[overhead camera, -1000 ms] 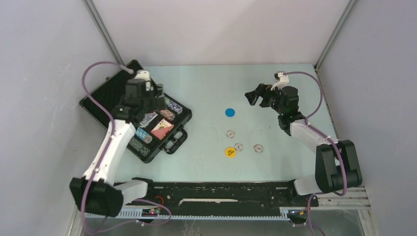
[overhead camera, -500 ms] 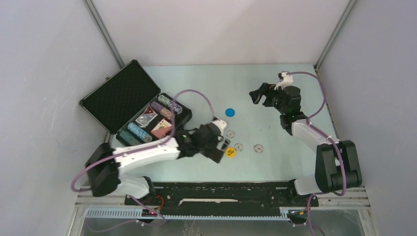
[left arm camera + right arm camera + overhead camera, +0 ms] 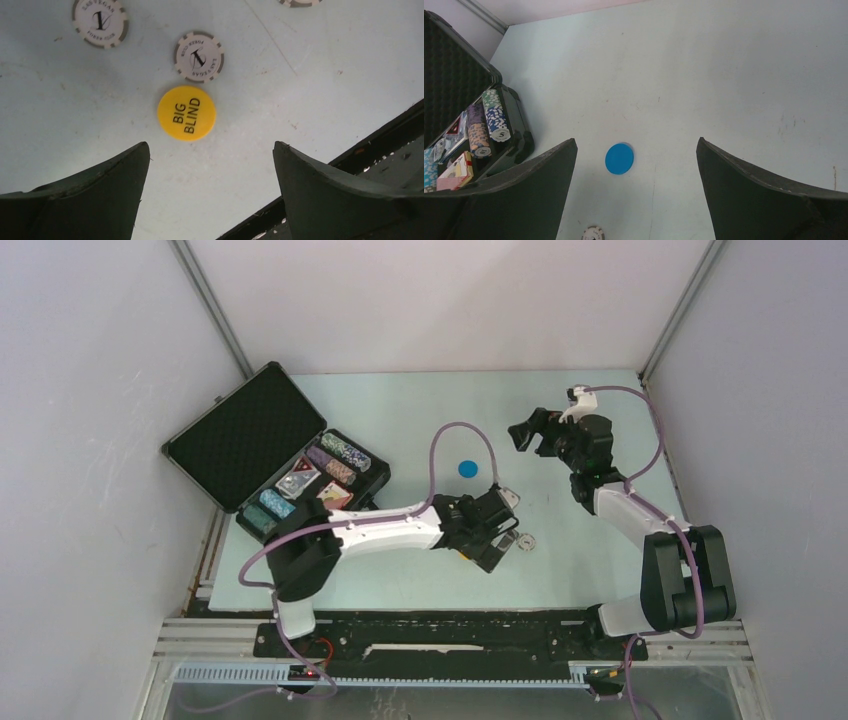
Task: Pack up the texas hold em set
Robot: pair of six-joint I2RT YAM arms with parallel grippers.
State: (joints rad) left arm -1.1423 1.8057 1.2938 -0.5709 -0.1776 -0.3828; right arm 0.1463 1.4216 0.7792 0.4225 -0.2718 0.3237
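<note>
Yellow, thin and lying flat, the disc (image 3: 186,113) looks light and slick, so with your left gripper (image 3: 210,146) spread wide, pinch across its rim.

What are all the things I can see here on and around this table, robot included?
Table: one, pale green, walled on three sides.
Briefcase: one, black, open, at the table's far left.
Chip rows: several, mixed colours, inside the briefcase.
Card decks: two as far as shows, one red, in the briefcase beside the chip rows.
Blue disc: one, alone mid-table.
Yellow disc: one, marked BIG BLIND, nearer the arms.
White chips: three, grey-edged, by the yellow disc; one cut off by the picture's edge.
Left arm: one, white and black; jaws open over the yellow disc.
Right arm: one, same colours; jaws open, facing the blue disc.
</note>
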